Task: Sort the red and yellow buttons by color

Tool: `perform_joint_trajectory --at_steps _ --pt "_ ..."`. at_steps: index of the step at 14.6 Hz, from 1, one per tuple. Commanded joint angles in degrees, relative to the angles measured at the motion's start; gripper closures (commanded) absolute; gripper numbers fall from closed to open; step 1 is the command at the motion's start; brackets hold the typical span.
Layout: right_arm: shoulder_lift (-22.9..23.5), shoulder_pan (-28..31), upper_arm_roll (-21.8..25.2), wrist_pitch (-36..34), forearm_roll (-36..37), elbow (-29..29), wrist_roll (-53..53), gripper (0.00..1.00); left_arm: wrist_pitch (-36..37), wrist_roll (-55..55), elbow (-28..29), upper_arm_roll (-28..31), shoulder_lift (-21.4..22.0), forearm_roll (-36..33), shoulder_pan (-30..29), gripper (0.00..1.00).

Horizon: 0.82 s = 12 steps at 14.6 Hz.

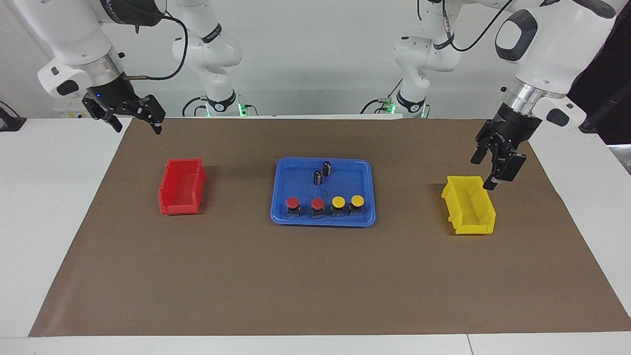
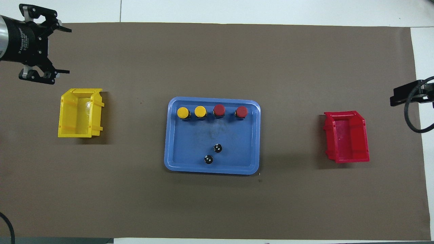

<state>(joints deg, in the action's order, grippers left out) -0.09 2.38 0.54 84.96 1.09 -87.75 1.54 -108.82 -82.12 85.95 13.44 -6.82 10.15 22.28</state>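
Two red buttons [image 1: 293,202] [image 1: 317,203] and two yellow buttons [image 1: 338,202] [image 1: 357,200] stand in a row in a blue tray [image 1: 367,170], along its edge farther from the robots. In the overhead view the yellow ones [image 2: 183,112] [image 2: 200,111] are beside the red ones [image 2: 219,109] [image 2: 241,111]. My left gripper [image 1: 484,172] [image 2: 62,51] is open and empty, up in the air by the yellow bin [image 1: 468,204]. My right gripper [image 1: 137,127] is open and empty, raised over the brown mat's edge, apart from the red bin [image 1: 182,186].
Two small dark cylinders [image 1: 326,167] [image 1: 317,177] stand in the tray, nearer to the robots than the buttons. The yellow bin [image 2: 79,117] is at the left arm's end, the red bin [image 2: 347,137] at the right arm's end. A brown mat [image 1: 315,276] covers the table.
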Motion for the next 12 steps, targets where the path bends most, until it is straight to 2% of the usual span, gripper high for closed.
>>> perform_joint_trajectory --at_steps 1,4,5,6,9,10,12 --pt "-0.61 0.34 -0.1 -0.5 -0.3 -0.75 -0.93 0.0 -1.3 0.38 1.59 0.19 1.37 0.83 0.05 0.0" --pt "-0.61 0.25 -0.1 -0.59 -0.3 -0.67 -0.93 0.0 0.53 0.03 1.5 0.1 1.63 0.75 -2.41 0.0" --pt "-0.61 0.17 -0.1 -0.59 -0.3 -0.67 -0.75 0.0 2.37 0.38 1.5 -1.38 1.81 0.22 -5.9 0.0" --pt "-0.61 0.16 -0.18 -0.59 -0.3 -0.67 -0.58 0.0 4.47 2.64 1.07 -5.92 2.16 -0.56 -10.02 0.0" --pt "-0.61 0.25 -0.1 -0.41 -0.21 -0.67 -0.49 0.0 8.79 16.52 0.89 -18.77 2.42 -6.01 -22.33 0.0" --pt "-0.87 0.25 -0.01 -1.63 -0.21 -1.01 -0.49 0.0 9.93 20.47 0.54 -20.02 2.42 -6.37 -24.2 0.0" --pt "-1.14 0.34 -0.01 -3.14 -0.04 -1.11 -2.23 0.0 14.14 30.91 -0.69 -19.68 2.34 -8.38 -24.3 0.0"
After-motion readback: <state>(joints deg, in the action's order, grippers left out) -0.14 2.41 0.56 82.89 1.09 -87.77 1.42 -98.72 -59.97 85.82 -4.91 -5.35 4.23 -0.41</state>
